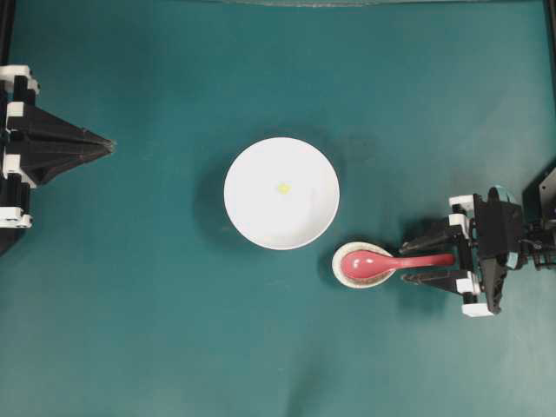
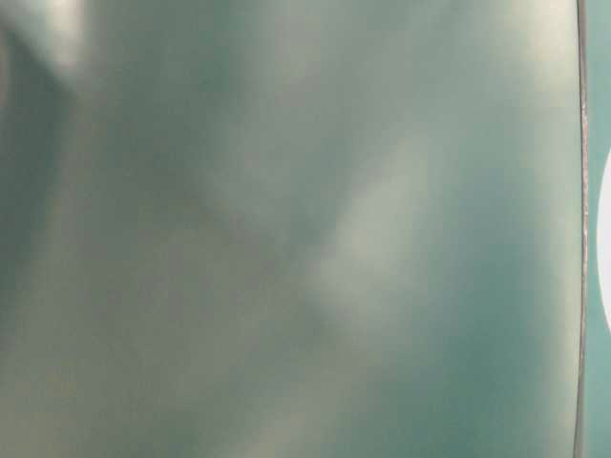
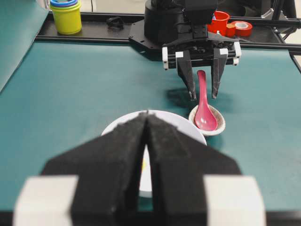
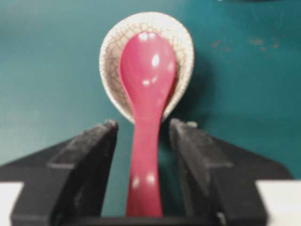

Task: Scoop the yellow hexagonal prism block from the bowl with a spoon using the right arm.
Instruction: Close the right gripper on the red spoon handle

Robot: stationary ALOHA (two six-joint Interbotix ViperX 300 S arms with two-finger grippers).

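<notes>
Black fingers of the right gripper (image 4: pixel 141 136) fill the bottom of the right wrist view, spread apart on either side of the spoon (image 4: pixel 145 108) handle with a gap on each side, gripping nothing. Beyond the fingertips, the spoon's pinkish-red scoop lies in the speckled rest (image 4: pixel 113 52), handle pointing back toward 6 o'clock between the fingers. Overhead, the rest (image 1: pixel 344 271) sits just off the white bowl (image 1: pixel 261 217) at about 4 o'clock from the bowl's middle, and the yellow hexagonal prism block (image 1: pixel 283 187) lies near the bowl's centre. Far off at 9 o'clock, the left gripper (image 1: pixel 109 141) is parked with its fingers pressed together, holding nothing. Only the left gripper is well apart from the others.
</notes>
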